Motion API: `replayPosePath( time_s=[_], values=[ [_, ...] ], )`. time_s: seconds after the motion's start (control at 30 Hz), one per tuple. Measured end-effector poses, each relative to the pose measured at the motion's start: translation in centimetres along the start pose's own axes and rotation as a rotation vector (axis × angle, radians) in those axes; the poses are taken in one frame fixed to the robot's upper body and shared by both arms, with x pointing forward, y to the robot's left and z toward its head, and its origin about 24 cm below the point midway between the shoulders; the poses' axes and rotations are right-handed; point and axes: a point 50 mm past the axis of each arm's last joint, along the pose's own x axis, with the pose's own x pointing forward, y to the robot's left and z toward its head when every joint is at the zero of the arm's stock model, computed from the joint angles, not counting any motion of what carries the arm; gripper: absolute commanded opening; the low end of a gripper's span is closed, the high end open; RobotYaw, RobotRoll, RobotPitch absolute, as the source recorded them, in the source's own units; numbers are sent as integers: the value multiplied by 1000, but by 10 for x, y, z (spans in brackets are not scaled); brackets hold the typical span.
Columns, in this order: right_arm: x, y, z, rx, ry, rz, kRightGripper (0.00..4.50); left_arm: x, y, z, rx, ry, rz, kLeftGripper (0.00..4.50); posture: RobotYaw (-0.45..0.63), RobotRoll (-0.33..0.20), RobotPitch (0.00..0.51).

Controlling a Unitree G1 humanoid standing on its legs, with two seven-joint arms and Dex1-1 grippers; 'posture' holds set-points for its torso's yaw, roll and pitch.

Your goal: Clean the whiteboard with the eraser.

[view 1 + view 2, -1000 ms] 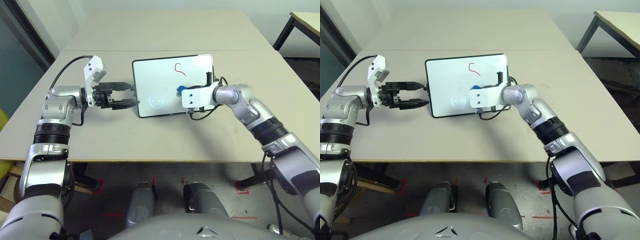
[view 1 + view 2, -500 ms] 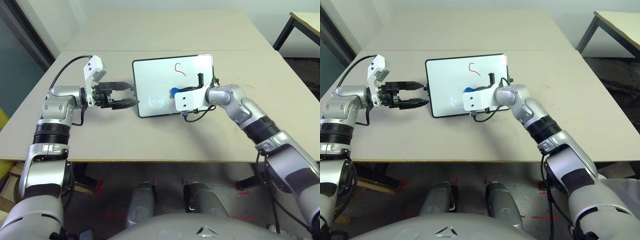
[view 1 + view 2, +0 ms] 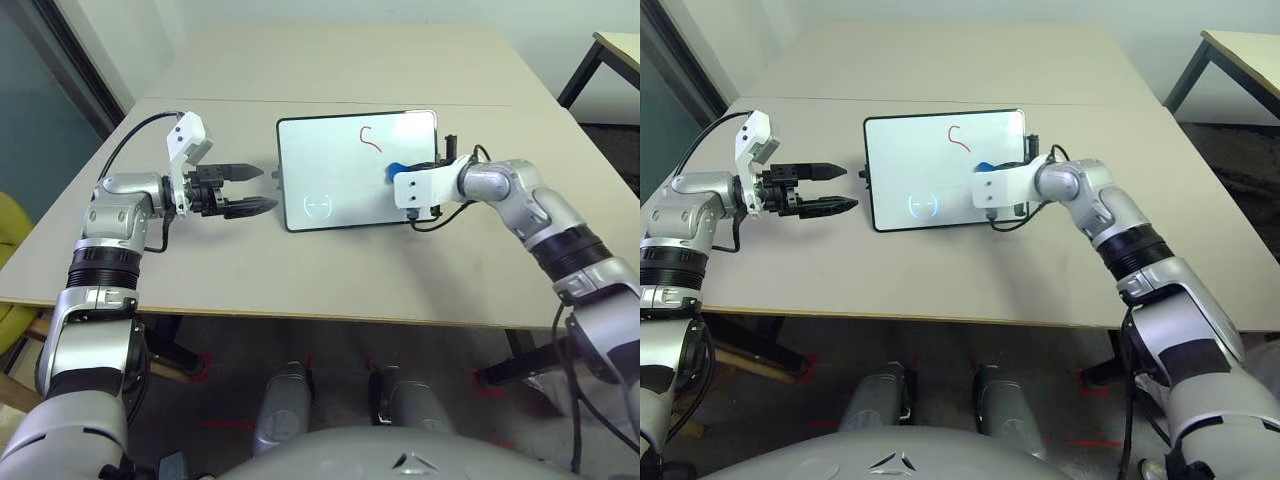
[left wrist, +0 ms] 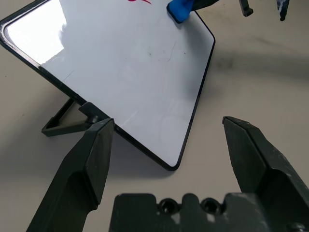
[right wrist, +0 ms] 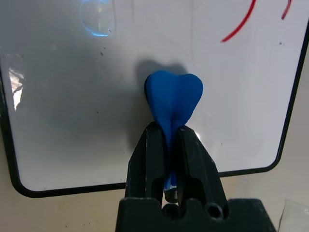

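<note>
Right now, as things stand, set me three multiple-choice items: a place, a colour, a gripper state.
1. Where is the eraser?
A. Between the right gripper's fingers
B. Between the left gripper's fingers
C. On the floor

2. What colour is the curved pen mark?
A. Green
B. Red
C. Black

3. How does the left gripper stand?
A. Shut on the whiteboard
B. Shut on nothing
C. Open

1 A: the right gripper pinches the blue eraser.
2 B: the mark on the whiteboard is red.
3 C: a wide gap parts the left gripper's fingers.
</note>
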Motion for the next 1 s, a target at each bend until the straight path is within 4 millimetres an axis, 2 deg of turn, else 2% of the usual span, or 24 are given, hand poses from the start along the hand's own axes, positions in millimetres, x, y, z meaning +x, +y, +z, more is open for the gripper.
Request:
replayPosePath(
  time_s=[0.67,0.83,1.0],
  values=[
    [14,-24,27,48,-69,-51,115,-3,0,1,3,2,11,4500,177,0,59],
    [22,-29,43,56,-110,-63,114,-2,-2,3,15,2,11,4500,188,0,61],
    [28,-40,59,55,-145,-84,114,-3,-3,-4,-9,13,17,4500,190,0,61]
  ],
)
